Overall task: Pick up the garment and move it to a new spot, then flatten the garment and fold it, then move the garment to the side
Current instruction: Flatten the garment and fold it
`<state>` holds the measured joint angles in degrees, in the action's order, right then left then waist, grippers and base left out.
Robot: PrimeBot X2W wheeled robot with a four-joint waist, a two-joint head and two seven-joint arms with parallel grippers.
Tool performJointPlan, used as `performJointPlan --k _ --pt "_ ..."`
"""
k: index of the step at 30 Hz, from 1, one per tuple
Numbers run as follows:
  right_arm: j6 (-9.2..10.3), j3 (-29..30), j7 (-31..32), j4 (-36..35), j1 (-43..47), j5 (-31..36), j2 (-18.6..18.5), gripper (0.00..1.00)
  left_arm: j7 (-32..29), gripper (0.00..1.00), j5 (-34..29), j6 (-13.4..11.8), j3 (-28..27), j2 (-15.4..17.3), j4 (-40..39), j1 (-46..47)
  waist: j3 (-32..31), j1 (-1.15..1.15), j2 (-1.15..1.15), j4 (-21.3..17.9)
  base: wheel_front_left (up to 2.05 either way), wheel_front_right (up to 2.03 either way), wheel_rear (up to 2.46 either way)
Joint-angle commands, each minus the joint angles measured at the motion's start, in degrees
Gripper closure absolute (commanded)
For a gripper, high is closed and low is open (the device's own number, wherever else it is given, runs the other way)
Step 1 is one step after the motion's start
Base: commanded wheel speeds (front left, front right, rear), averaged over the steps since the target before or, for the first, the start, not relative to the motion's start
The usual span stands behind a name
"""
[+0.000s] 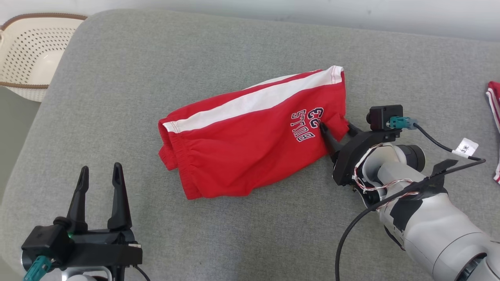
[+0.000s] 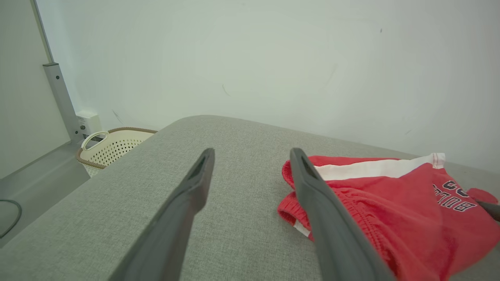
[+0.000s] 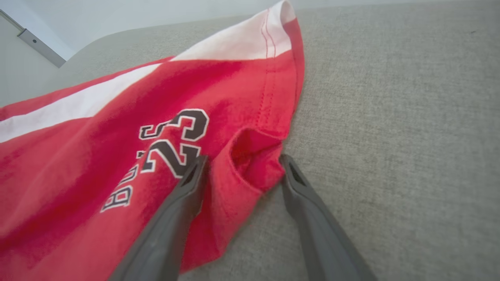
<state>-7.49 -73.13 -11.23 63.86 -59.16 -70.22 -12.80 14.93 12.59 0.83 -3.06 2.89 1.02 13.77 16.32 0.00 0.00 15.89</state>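
Garment's [image 1: 250, 136] hem end lies toward right gripper [image 1: 335, 126], jaws apart astride a hem fold; left gripper [image 1: 100, 168] spread, well off the waistband.

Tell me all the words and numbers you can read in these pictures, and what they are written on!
"BULLS": on the red shorts, in dark letters edged in white, near the leg hem.
"23": on the same shorts, right beside that word.
White tag on the cable: it has small dark marks, too small to read.
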Motion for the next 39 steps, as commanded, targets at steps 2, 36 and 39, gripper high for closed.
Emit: performJointPlan --k 2,36,39 --pt "0.01 -0.29 0.04 -0.36 1.13 0.18 -0.15 1.00 0.19 0.00 0.83 -0.32 0.03 0.02 0.23 -0.34 -0.07 0.00 0.00 0.23 0.00 0.00 0.00" --pt "0.01 9.39 -4.00 -19.82 18.61 1.71 -5.98 1.00 0.19 0.00 -1.18 -0.16 -1.82 0.02 0.84 -6.73 -8.56 0.00 0.00 -6.87 0.00 0.00 0.00" --pt "0.01 11.76 -3.99 -21.27 21.54 2.79 -5.87 1.00 0.19 0.00 -1.22 -0.36 -1.59 0.03 0.63 -7.11 -8.82 0.00 0.00 -7.33 0.00 0.00 0.00"
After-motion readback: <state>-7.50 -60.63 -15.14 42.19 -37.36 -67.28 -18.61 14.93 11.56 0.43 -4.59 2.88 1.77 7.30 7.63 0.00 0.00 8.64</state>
